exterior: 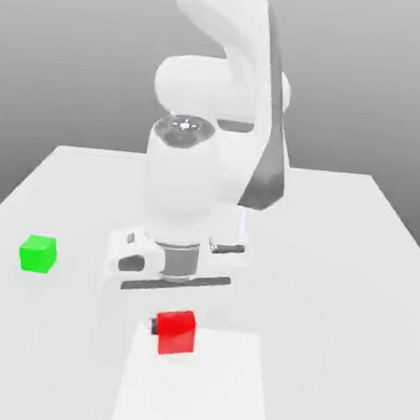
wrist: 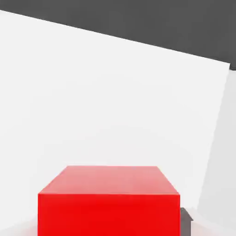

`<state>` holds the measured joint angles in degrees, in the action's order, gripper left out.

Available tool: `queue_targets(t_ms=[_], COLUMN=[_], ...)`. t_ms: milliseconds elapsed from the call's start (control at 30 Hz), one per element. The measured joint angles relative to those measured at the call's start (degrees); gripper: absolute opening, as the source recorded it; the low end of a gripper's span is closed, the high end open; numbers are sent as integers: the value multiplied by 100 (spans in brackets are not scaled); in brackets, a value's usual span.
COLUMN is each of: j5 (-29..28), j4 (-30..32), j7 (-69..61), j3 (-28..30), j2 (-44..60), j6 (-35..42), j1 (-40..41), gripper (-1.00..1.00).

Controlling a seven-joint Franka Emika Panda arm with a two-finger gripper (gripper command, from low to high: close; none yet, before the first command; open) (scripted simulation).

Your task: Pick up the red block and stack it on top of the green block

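Two cubes are on my screens, and from here the nearer one, the red block, is the hardest to read: in the exterior view it sits directly under the gripper, with a dark finger showing against its side toward the exterior view's left, while the other finger is hidden behind the block. In the hand view the red block is cut off at the picture's edge, and a dark finger tip pokes out right beside it. It looks to me as if the pincer is clamped on the red block, though I cannot see both contact faces, nor tell whether the cube rests on the surface or hangs just clear of it. A paler rectangular patch lies on the white table around and in front of the block. Farther back and well apart, toward the exterior view's left, the green block sits alone on the table. The white arm rises behind the hand and is cut off at the top, blocking my view of the table's middle. Beyond is a plain grey backdrop.
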<state>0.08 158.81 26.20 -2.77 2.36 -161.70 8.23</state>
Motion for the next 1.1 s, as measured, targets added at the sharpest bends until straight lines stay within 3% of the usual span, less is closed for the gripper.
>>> queue_targets(t_ms=[100,200,367,700,833,967,1000,1100], j5=[-52,-274,-697,-1095,-807,260,488,488], j4=[75,157,276,528,547,525,519,519], j7=[88,596,1721,3649,3675,2945,2785,2785], j3=[28,653,1426,2536,2769,2548,2446,2446], j2=[-194,-327,-600,-1358,-924,-71,63,63], j6=[175,280,479,854,383,-389,-505,-505], j1=[8,-257,1316,3255,3401,3367,3393,3392], gripper=[-100,-100,-100,-100,-100,-100,100,100])
